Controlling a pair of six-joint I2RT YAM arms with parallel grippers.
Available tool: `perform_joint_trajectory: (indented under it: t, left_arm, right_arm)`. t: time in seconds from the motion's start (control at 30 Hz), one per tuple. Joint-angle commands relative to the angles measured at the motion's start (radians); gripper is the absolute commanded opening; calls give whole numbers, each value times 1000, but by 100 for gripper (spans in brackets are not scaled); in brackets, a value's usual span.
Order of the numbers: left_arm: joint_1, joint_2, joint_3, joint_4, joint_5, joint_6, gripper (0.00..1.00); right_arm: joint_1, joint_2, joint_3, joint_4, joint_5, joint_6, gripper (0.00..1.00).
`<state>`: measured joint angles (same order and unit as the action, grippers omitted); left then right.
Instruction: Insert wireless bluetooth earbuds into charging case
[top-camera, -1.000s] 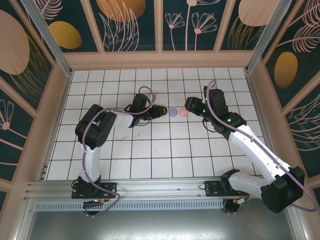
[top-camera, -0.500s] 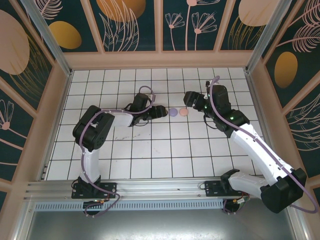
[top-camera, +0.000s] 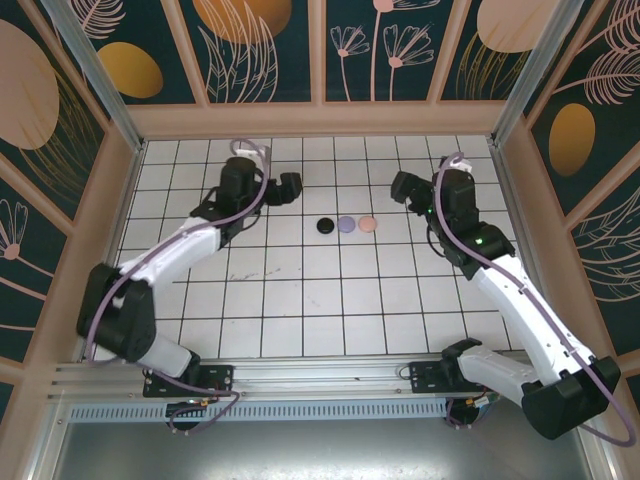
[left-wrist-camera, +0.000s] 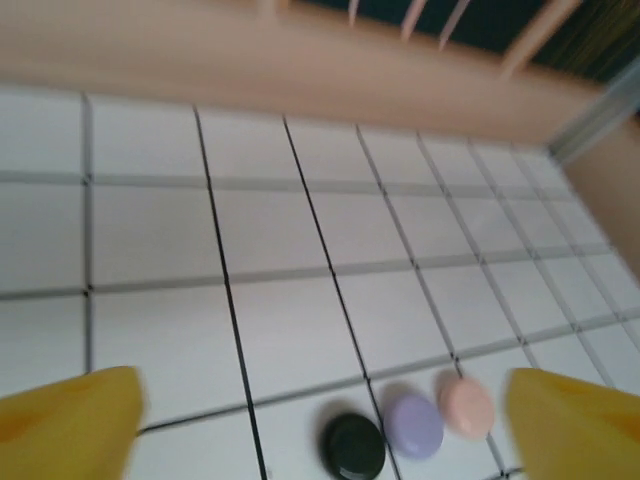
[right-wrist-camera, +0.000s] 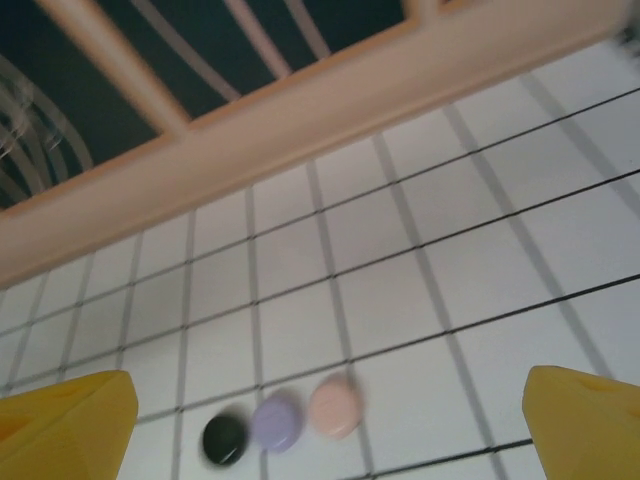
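Wireless earbuds: cannot tell where they sit; too small to make out.

Three charging cases lie in a left-to-right row mid-table, close together. The black round puck-like case (top-camera: 324, 226) is leftmost, the lilac round puck-like case (top-camera: 346, 225) is in the middle, and the pale pink round puck-like case (top-camera: 368, 224) is rightmost. All lie flat on the white tiled table (top-camera: 300, 300).

Left gripper (top-camera: 288, 186): far-left of the row and apart from it. Jaws spread wide, yellow fingertips (left-wrist-camera: 70, 425) with nothing between them.

Right gripper (top-camera: 403, 187): far-right of the row and apart from it. Jaws equally wide, yellow fingertips (right-wrist-camera: 585, 420) holding nothing.
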<state>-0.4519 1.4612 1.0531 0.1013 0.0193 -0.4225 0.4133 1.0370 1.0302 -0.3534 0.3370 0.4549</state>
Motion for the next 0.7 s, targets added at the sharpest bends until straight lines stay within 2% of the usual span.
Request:
perform_joint_trajectory:
  t: [0.0, 0.13, 0.23, 0.33, 0.43, 0.53, 0.67]
  left_arm:
    - [5, -99, -62, -11, -186, 158, 99]
    - [13, -231, -204, 120, -309, 275, 99]
    - [14, -338, -365, 320, -414, 412, 99]
    - [36, -410, -530, 545, -449, 595, 99]
    - [118, -422, -585, 565, -437, 567, 99]
    - [169, -421, -683, 694, -421, 558, 99]
    - [228, -357, -775, 838, -383, 501, 99]
  right_arm:
    - [-48, -22, -80, 138, 244, -75, 99]
    - [-164, 0, -224, 338, 280, -147, 99]
    - [-236, 66, -312, 456, 266, -208, 99]
    - [-264, 132, -418, 630, 238, -289, 99]
    - [-276, 166, -536, 846, 196, -335, 99]
    - [-289, 194, -622, 1030, 144, -332, 99]
    - [-291, 269, -674, 1185, 129, -372, 99]
